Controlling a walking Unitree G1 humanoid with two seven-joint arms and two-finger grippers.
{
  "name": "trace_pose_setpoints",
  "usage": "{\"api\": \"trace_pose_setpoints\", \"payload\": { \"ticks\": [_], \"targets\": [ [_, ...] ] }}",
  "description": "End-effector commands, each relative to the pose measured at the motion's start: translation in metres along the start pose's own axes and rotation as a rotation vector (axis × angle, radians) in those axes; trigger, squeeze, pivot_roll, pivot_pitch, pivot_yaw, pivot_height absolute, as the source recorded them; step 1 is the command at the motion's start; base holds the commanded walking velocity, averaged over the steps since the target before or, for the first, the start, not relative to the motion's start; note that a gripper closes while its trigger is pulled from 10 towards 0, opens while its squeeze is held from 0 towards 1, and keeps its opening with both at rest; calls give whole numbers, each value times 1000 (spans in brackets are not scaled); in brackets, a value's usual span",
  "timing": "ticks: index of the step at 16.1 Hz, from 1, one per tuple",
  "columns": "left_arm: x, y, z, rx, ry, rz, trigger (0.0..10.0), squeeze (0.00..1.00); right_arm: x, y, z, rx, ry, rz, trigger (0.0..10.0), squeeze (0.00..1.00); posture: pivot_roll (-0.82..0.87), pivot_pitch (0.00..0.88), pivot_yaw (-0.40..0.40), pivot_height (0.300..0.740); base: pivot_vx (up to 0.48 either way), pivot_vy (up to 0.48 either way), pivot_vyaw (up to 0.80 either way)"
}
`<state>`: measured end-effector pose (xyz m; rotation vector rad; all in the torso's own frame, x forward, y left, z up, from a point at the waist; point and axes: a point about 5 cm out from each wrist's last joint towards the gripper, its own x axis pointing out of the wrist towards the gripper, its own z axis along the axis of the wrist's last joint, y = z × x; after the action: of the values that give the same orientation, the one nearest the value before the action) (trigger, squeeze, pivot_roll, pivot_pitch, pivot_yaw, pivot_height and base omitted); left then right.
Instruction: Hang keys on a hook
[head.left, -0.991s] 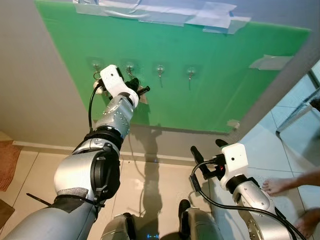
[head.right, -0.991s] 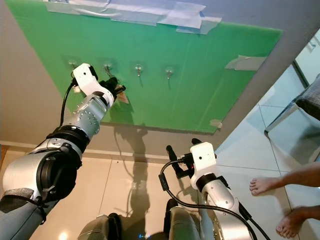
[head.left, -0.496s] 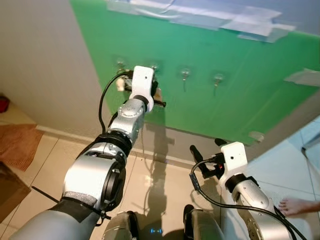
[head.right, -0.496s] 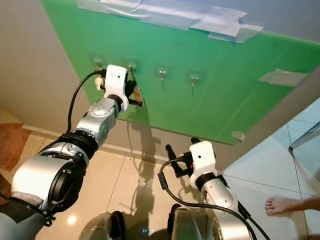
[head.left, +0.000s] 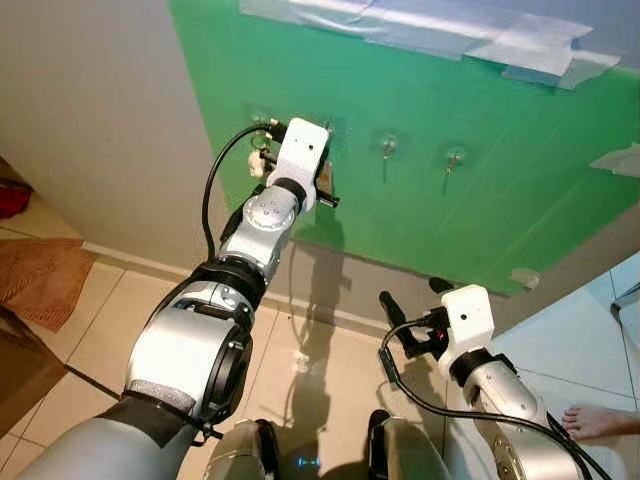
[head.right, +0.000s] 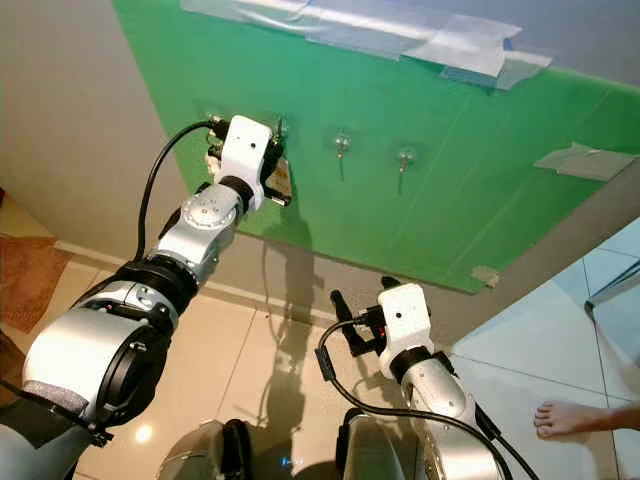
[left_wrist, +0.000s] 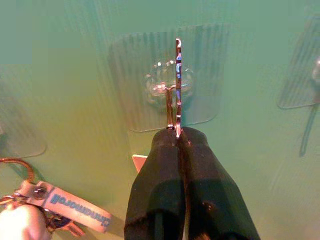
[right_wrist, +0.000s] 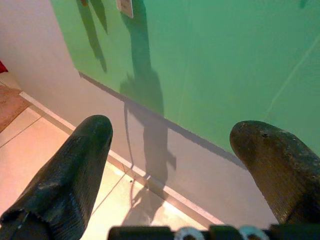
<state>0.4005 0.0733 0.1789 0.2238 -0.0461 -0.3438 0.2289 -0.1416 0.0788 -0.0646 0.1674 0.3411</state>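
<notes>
While the two black fingers (left_wrist: 170, 185) of the left gripper (left_wrist: 178, 134) are pinching tight on a thin silver key ring (left_wrist: 177, 85), they are holding it edge-on right against the clear plastic hook on its ribbed adhesive pad (left_wrist: 167, 82), and the ring is lining up with the hook's centre. From here I cannot tell whether the ring is already sitting over the prong, so I am judging the hang as nearly there: the carry is done, and the slip onto the hook and the letting go are what is remaining. A cream tag is peeking out just below the fingers. Off to one side, another bunch of keys with a pale lettered strap (left_wrist: 65, 207) is dangling against the green board (head.left: 480, 200). Counting outward along that taped-up board, I am seeing four clear hooks in a row, two of them to the right, hook three (head.left: 388, 146) and hook four (head.left: 455, 156), hanging bare. Down low, the right gripper (right_wrist: 175, 145) is idling with its fingers spread wide, gripping nothing, above the tiled floor (head.left: 60, 390). A person's bare foot (head.left: 600, 420) is showing at the edge.
</notes>
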Motion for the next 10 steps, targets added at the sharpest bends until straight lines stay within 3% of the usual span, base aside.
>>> {"api": "trace_pose_setpoints", "payload": {
  "ticks": [1,3,6,10],
  "targets": [
    [7,0,35,-10,-140,5,0,0,-2,0,-4,2,9,0,10000,0,-242,145,7,710,0,0,0],
    [4,-9,31,-81,-157,-40,0,0,-3,-1,-5,1,9,-2,10000,0,-244,143,11,710,0,0,0],
    [-2,-25,33,-122,-195,-103,0,0,-3,-2,-6,4,10,-5,10000,0,-242,142,12,710,0,0,0],
    [-19,-33,22,-207,-197,-123,0,0,-2,-2,-7,6,11,-1,10000,0,-235,147,13,710,0,0,0]
  ]
}}
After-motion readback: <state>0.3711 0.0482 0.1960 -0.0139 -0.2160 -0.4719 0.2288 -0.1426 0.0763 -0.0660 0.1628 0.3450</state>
